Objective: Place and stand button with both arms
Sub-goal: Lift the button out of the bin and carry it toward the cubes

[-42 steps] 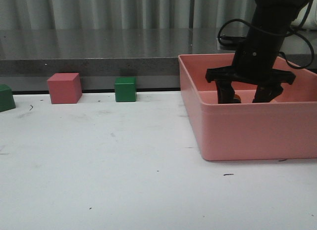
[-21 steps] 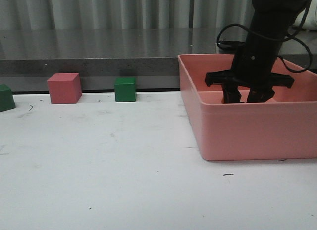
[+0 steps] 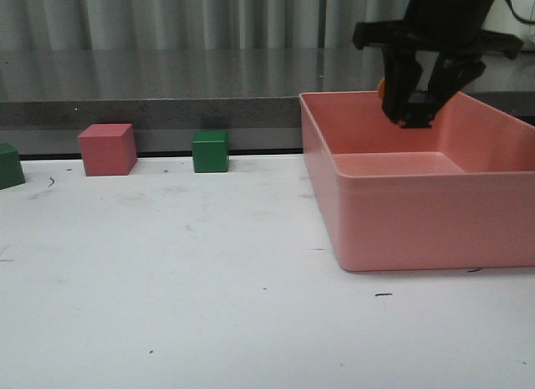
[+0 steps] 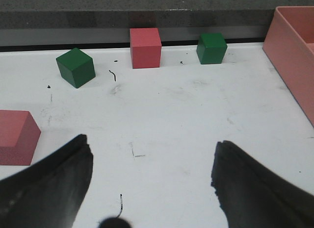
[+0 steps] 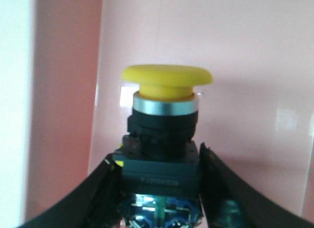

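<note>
My right gripper (image 3: 415, 113) is shut on the button (image 5: 164, 139) and holds it in the air above the pink bin (image 3: 418, 213). In the right wrist view the fingers (image 5: 98, 193) clamp the button's black base, with its yellow cap (image 5: 167, 81) pointing away over the bin's floor. In the front view only a sliver of the orange-yellow cap (image 3: 382, 89) shows beside the gripper. My left gripper (image 4: 152, 174) is open and empty above the white table; it is out of the front view.
A pink cube (image 3: 107, 149) and a green cube (image 3: 210, 150) stand at the table's back edge, another green cube (image 3: 10, 165) at far left. The left wrist view shows these cubes and a further pink cube (image 4: 17, 137) nearer the left gripper.
My right gripper closed on the button inside the bin and rose with it, from the bin floor to above the rim.
</note>
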You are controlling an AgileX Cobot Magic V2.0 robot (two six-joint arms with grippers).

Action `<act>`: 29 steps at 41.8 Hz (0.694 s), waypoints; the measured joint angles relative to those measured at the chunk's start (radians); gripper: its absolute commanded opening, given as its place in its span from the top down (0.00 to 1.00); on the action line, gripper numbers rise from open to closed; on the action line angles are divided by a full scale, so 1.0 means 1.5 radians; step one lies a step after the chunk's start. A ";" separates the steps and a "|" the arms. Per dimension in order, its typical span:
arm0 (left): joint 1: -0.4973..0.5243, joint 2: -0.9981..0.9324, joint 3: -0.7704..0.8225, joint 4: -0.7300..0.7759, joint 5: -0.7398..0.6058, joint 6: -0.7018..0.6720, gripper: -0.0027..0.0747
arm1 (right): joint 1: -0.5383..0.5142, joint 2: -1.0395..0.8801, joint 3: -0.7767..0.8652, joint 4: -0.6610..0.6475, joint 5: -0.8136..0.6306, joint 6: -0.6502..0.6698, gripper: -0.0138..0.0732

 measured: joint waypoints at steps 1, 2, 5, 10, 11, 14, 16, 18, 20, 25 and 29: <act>0.000 0.000 0.000 0.000 0.000 0.000 0.33 | 0.006 -0.009 0.003 0.000 0.001 0.000 0.50; 0.000 0.000 0.000 0.000 0.000 0.000 0.33 | 0.014 -0.022 0.007 0.000 0.001 0.000 0.50; 0.000 0.000 0.000 0.000 0.000 0.000 0.33 | 0.039 -0.053 0.019 0.000 0.001 0.000 0.50; 0.000 0.000 0.000 0.000 0.000 0.000 0.33 | 0.100 -0.096 0.037 0.000 0.001 0.000 0.50; 0.000 0.000 0.000 0.000 0.000 0.000 0.33 | 0.115 -0.101 0.039 0.000 0.001 0.000 0.50; 0.000 0.000 0.000 0.000 0.000 0.000 0.33 | 0.157 -0.106 0.038 0.000 0.002 0.000 0.50; 0.000 0.000 0.000 0.000 0.000 0.000 0.33 | 0.182 -0.106 0.038 0.000 0.002 0.001 0.50; 0.000 0.000 0.000 0.000 0.000 0.000 0.33 | 0.214 -0.105 0.039 0.000 0.002 0.009 0.50; 0.000 0.000 0.000 0.000 0.000 0.000 0.33 | 0.238 -0.097 0.039 0.000 0.002 0.018 0.50; 0.000 0.000 0.000 0.000 0.000 0.000 0.33 | 0.295 -0.068 0.039 0.001 -0.014 0.053 0.50; 0.000 0.000 0.000 0.000 0.000 0.000 0.33 | 0.325 -0.030 0.030 0.001 -0.022 0.082 0.50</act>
